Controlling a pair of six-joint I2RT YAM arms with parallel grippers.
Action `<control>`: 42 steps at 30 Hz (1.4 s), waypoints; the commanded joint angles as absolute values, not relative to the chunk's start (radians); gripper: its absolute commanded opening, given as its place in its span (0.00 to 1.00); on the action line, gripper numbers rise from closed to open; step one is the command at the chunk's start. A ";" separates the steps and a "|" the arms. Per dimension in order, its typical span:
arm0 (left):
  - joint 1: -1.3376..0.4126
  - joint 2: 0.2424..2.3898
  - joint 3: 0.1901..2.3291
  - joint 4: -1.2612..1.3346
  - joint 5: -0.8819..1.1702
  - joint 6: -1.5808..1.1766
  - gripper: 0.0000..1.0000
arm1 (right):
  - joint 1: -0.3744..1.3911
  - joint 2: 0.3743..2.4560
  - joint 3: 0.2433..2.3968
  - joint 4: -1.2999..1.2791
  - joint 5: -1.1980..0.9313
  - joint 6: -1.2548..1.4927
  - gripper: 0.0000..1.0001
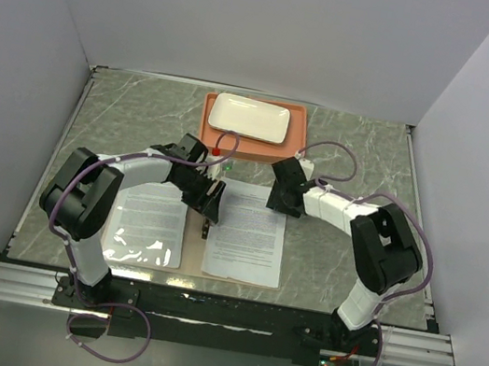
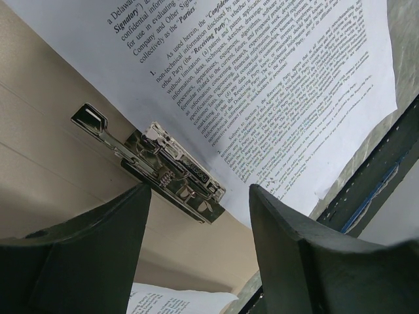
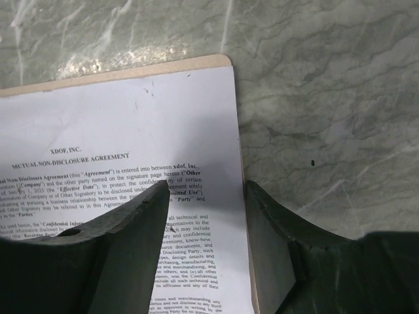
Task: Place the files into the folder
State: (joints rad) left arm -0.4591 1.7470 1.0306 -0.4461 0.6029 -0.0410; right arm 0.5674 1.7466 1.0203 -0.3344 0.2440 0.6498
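The tan folder (image 1: 193, 252) lies open at the table's near middle. One printed sheet (image 1: 150, 223) lies under the glossy pocket on its left half. A second sheet (image 1: 250, 233) lies on its right half. The shiny metal clip (image 1: 205, 229) sits at the spine. My left gripper (image 1: 212, 202) is open and empty just above the clip (image 2: 163, 171), with the right sheet (image 2: 262, 85) beside it and the folder's tan inside (image 2: 52, 163) below. My right gripper (image 1: 278, 195) is open and empty over that sheet's top right corner (image 3: 144, 124), where the folder's edge (image 3: 131, 70) shows.
An orange tray (image 1: 249, 148) with a white rectangular plate (image 1: 249, 118) stands at the back middle, just beyond both grippers. The marble table top (image 1: 354, 155) ends in a black rail at the near edge. White walls close in the left, back and right sides.
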 commanded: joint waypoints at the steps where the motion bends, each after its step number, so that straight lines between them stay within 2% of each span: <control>1: -0.469 1.713 1.032 -0.393 0.653 -0.029 0.67 | 0.609 1.687 1.008 -0.184 0.045 0.615 0.57; 7: -0.469 1.709 1.031 -0.400 0.653 -0.025 0.67 | 0.603 1.620 0.966 -0.103 -0.044 0.551 0.60; 13: -0.469 1.701 1.031 -0.394 0.657 -0.029 0.67 | 0.604 1.638 0.982 -0.133 -0.066 0.583 0.61; 30: -0.522 1.787 1.118 -0.373 0.706 -0.049 0.67 | 0.600 1.575 0.980 -0.345 0.164 0.615 0.63; 42: -0.522 1.778 1.111 -0.390 0.707 -0.029 0.68 | 0.620 1.661 1.083 -0.567 0.356 0.649 0.67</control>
State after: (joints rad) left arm -0.5056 1.7985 1.0962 -0.4683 0.6273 -0.0433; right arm 0.5976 1.6577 1.0264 -0.5076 0.3069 0.6029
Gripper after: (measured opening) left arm 0.678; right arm 0.666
